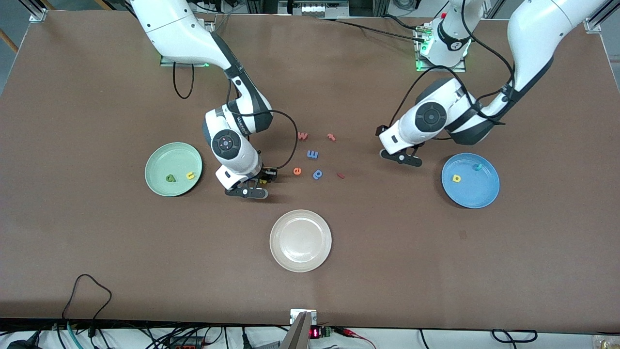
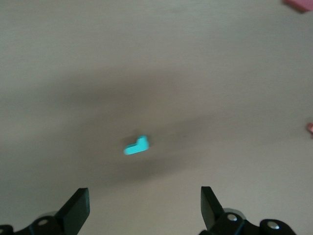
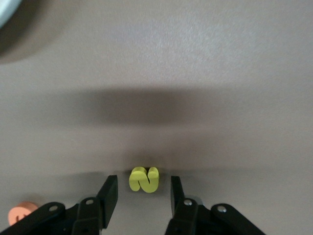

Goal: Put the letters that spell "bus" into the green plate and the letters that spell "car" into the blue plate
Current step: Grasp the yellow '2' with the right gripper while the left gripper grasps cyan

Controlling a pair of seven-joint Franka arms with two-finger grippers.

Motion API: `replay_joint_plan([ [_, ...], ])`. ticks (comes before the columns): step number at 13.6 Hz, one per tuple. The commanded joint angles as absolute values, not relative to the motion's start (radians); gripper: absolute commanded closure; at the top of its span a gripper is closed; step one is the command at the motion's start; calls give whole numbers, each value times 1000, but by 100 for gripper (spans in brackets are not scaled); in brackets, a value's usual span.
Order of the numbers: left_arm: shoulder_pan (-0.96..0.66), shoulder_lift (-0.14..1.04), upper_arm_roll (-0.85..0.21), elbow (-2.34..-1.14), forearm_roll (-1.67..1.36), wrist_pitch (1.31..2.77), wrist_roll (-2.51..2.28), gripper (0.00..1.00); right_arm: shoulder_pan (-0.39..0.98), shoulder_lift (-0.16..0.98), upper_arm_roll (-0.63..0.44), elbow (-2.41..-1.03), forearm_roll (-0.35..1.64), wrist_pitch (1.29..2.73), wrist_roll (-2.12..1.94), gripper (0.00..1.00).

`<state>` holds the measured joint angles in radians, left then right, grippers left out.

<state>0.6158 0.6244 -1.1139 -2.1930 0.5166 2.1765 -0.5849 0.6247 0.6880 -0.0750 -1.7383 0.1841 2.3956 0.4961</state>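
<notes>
The pale green plate [image 1: 173,169] at the frame's left holds a green letter [image 1: 170,178] and a yellow u [image 1: 190,175], the blue plate [image 1: 470,180] at right holds a yellow letter [image 1: 456,178] and a teal one [image 1: 477,167], while the yellow s [image 3: 144,179] and a teal letter [image 2: 137,146] lie on the table.

Yellow foam s [image 3: 144,179]; orange e [image 1: 297,171]; arm lettering illegible.

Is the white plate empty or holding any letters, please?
Empty: the white plate shows only its bare surface in the front view, with no letter in it.
</notes>
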Motion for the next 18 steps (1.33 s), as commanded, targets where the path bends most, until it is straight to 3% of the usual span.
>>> replay_joint_plan([
  [1, 606, 623, -1106, -2233, 657, 2243, -598, 0, 646, 701, -95, -1718, 179, 2388, 502, 48],
  [3, 588, 649, -1094, -2237, 731, 2246, -598, 0, 646, 701, -97, -1720, 179, 2388, 503, 48],
  [6, 529, 670, -1025, -2237, 869, 2250, -581, 8, 646, 704, -97, -1721, 178, 2390, 503, 54],
  [9, 534, 730, -1011, -2237, 957, 2284, -578, 20, 647, 710, -95, -1724, 154, 2390, 506, 77],
  [13, 541, 727, -996, -2241, 963, 2290, -538, 26, 653, 715, -97, -1724, 150, 2391, 499, 94],
  [15, 578, 729, -1000, -2256, 963, 2293, -541, 30, 638, 692, -98, -1724, 149, 2382, 479, 95],
  [18, 606, 730, -1003, -2278, 963, 2316, -555, 46, 534, 559, -100, -1778, 126, 2294, 379, 95],
])
